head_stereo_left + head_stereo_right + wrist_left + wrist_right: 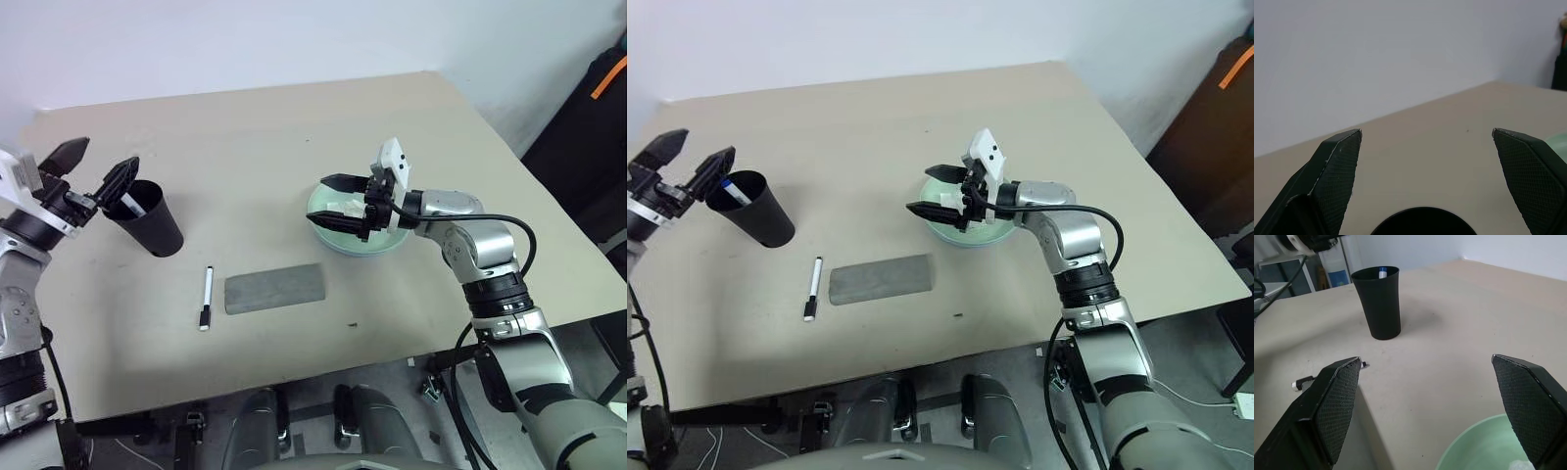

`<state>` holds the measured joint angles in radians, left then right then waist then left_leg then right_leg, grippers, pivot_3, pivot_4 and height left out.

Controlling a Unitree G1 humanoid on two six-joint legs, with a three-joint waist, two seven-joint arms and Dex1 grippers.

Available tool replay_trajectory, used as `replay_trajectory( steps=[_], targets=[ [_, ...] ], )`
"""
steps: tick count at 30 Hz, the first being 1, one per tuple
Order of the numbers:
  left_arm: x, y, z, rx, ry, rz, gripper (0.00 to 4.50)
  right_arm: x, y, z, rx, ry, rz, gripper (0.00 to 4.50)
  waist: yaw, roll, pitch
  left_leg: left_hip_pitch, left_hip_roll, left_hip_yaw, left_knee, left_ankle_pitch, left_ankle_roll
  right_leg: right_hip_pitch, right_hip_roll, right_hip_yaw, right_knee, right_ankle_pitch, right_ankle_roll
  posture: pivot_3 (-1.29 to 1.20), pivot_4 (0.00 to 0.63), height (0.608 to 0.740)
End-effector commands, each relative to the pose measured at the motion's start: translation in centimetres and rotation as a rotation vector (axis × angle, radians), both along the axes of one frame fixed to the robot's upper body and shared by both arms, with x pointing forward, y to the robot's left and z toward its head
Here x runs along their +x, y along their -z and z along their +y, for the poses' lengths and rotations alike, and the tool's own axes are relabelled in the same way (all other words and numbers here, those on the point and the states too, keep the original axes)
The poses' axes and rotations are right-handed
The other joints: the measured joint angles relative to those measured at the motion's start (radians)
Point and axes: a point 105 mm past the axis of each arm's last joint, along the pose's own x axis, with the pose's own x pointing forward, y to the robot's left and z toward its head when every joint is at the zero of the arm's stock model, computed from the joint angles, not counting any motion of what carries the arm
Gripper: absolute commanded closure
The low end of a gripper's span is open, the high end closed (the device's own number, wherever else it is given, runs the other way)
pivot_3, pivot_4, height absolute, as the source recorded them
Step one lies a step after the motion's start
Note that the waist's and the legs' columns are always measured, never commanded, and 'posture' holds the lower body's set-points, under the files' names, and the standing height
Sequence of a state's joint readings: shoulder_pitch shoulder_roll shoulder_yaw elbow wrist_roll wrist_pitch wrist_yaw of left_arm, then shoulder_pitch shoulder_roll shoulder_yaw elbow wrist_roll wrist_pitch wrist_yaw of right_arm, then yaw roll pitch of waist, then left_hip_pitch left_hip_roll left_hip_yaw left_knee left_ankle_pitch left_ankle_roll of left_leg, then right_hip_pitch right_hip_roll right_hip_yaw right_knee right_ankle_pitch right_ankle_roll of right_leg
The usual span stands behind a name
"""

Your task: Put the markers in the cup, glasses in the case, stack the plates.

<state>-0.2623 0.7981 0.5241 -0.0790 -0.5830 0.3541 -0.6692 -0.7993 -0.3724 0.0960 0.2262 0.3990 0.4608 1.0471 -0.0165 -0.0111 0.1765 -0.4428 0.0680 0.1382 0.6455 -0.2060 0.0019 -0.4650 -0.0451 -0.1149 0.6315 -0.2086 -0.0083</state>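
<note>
The black cup (149,221) stands at the table's left with a blue-capped marker (729,186) inside it. Just above the cup's rim hovers my left gripper (110,153), open and empty. A black-capped marker (206,297) lies on the table beside the grey-green case (274,288). To the right, the mint green plate (388,241) sits on the light blue plate (338,248), with a crumpled white tissue (345,208) in it. My right gripper (319,201) hangs open over the plates' left side, holding nothing. The glasses are out of view.
The beige table (294,127) runs back to a white wall. Dark objects stand on the floor past the table's right edge. The table's front edge lies close below the case.
</note>
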Motion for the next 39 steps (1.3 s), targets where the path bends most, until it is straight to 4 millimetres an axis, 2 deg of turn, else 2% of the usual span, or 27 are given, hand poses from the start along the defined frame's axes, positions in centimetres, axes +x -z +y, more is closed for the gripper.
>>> replay_trajectory(
  steps=[1, 3, 6, 10, 14, 17, 21, 25, 30, 33, 39],
  targets=[
    [-1.8, -1.1, -1.1, 0.036, -0.009, 0.041, 0.03, 0.2, -2.2, -0.3, 0.05, -0.019, -0.086, 0.0, 0.0, 0.0, 0.0, 0.0, 0.0, 0.0, 0.0, 0.0, 0.0, 0.0, 0.0, 0.0, 0.0, 0.0, 0.0, 0.0, 0.15, 0.74],
    [-3.3, -1.1, -2.1, 0.018, 0.03, 0.083, 0.03, 0.2, -2.4, -0.5, 0.054, -0.033, -0.107, 0.0, -0.003, 0.0, 0.0, 0.0, 0.0, 0.0, -0.001, 0.0, 0.0, -0.001, 0.0, 0.0, 0.0, 0.0, 0.0, 0.0, 0.15, 0.74],
    [-5.2, -0.5, -2.3, 0.075, -0.04, 0.128, 0.03, -0.5, -2.5, -0.6, 0.056, -0.09, -0.104, 0.0, 0.0, 0.0, 0.001, 0.0, 0.0, 0.0, -0.001, 0.0, 0.0, -0.001, 0.0, 0.0, 0.0, 0.0, 0.0, 0.0, 0.15, 0.74],
    [-7.6, 2.0, -3.4, 0.08, 0.014, 0.316, 0.03, -1.5, -2.7, -0.9, 0.067, -0.165, -0.098, 0.0, 0.001, 0.001, 0.001, 0.0, 0.0, 0.0, -0.001, 0.0, 0.0, -0.001, 0.0, 0.0, -0.001, -0.002, -0.003, 0.0, 0.15, 0.74],
    [-8.6, 4.6, -2.8, 0.071, -0.057, 0.48, 0.03, -2.2, -2.8, -0.8, 0.065, -0.216, -0.119, 0.0, 0.003, 0.002, 0.002, 0.0, 0.0, -0.001, 0.0, 0.0, -0.001, 0.0, 0.0, 0.0, -0.001, -0.002, -0.004, 0.0, 0.15, 0.74],
    [-8.6, 5.7, -2.9, 0.039, -0.091, 0.512, 0.03, -2.5, -2.8, -0.8, 0.064, -0.228, -0.125, 0.0, 0.004, 0.002, 0.002, 0.0, 0.0, -0.002, -0.001, -0.001, -0.001, -0.001, -0.001, -0.001, -0.002, -0.002, -0.004, 0.0, 0.15, 0.74],
    [-7.5, 7.4, -3.2, -0.007, -0.165, 0.55, 0.03, -2.8, -2.8, -0.8, 0.069, -0.237, -0.121, 0.0, 0.005, 0.002, 0.002, 0.0, 0.0, -0.003, -0.001, -0.001, -0.001, 0.0, -0.001, 0.0, -0.003, -0.002, -0.004, 0.0, 0.15, 0.74],
    [-5.8, 8.9, -4.0, -0.034, -0.24, 0.579, 0.03, -2.2, -2.7, -1.1, 0.065, -0.18, -0.14, 0.0, 0.005, 0.002, 0.002, -0.001, -0.001, -0.002, -0.002, -0.001, -0.001, 0.0, -0.001, 0.0, -0.003, -0.002, -0.004, 0.0, 0.15, 0.74],
    [-5.1, 10.5, -5.9, -0.062, -0.223, 0.643, 0.03, -1.7, -2.6, -1.8, 0.058, -0.125, -0.143, 0.0, 0.003, 0.001, 0.001, -0.001, -0.001, -0.002, -0.001, 0.0, 0.0, 0.0, -0.001, 0.0, -0.002, -0.002, -0.003, 0.0, 0.15, 0.74],
    [-5.0, 11.7, -6.2, -0.059, -0.255, 0.691, 0.03, -1.6, -2.5, -2.2, 0.051, -0.109, -0.143, 0.0, 0.004, 0.001, 0.001, 0.0, -0.001, -0.002, -0.001, 0.0, 0.0, 0.0, 0.0, 0.0, -0.001, -0.002, -0.003, 0.0, 0.15, 0.74],
    [-4.4, 13.0, -7.5, -0.073, -0.246, 0.769, 0.03, -1.6, -2.4, -2.4, 0.048, -0.088, -0.136, 0.0, 0.006, 0.001, 0.001, 0.0, -0.001, -0.002, 0.001, 0.0, 0.0, 0.001, 0.0, 0.0, -0.001, -0.002, -0.003, 0.0, 0.15, 0.74]
  ],
)
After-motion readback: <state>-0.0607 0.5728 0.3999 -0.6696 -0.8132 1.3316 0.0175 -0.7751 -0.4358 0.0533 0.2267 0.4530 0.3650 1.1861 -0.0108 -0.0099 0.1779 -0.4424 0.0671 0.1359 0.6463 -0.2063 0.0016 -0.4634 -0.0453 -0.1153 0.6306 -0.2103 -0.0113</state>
